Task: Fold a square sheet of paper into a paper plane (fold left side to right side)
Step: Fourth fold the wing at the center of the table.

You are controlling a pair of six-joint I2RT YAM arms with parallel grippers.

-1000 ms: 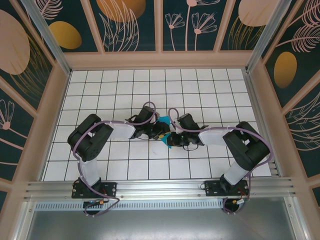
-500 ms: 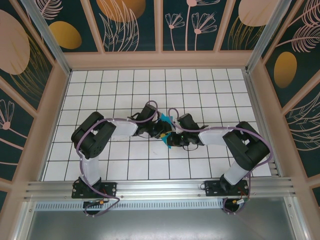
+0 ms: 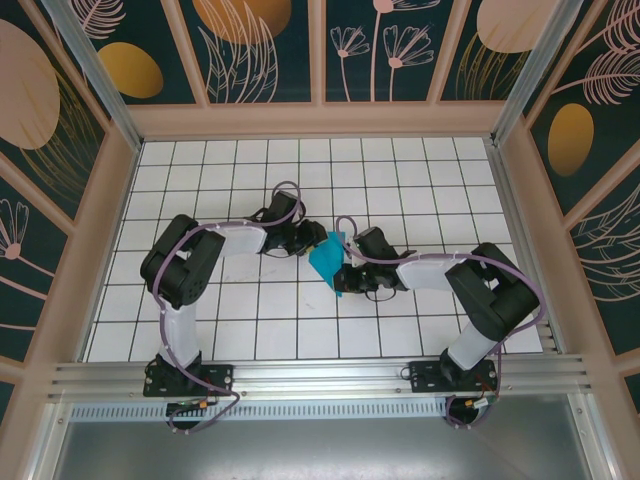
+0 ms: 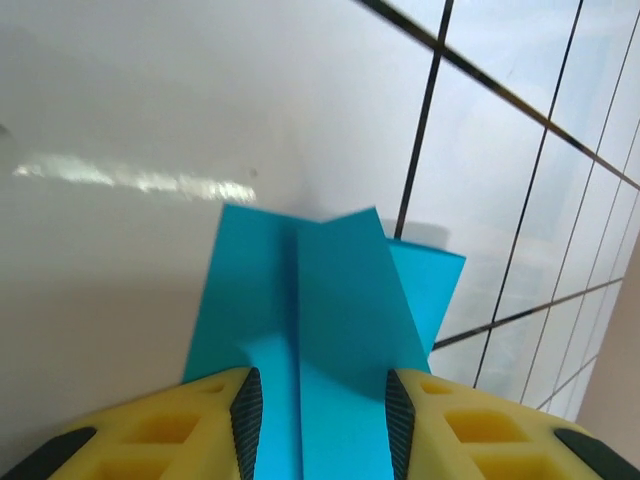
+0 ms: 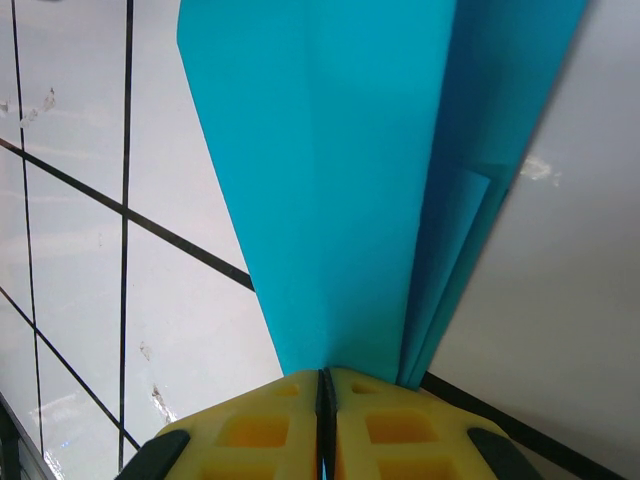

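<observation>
The left gripper [image 4: 322,385] comes in from the left of the paper [image 3: 326,259]. Its two yellow fingers [image 4: 200,430] stand apart, with the blue sheet running between their black pads (whether the pads actually press on it I cannot tell). Seen from the left wrist, the paper is a creased shape with one straight fold down its middle and a second layer jutting out to the right. Its far edge throws a soft shadow on the white table [image 3: 200,180]. From above, the paper sits slanted between the two grippers, about mid-table. On the paper's right, the right gripper [image 5: 326,376] has its fingers pressed together on the near end of the paper, whose folded layers fan out away from the fingertips.
</observation>
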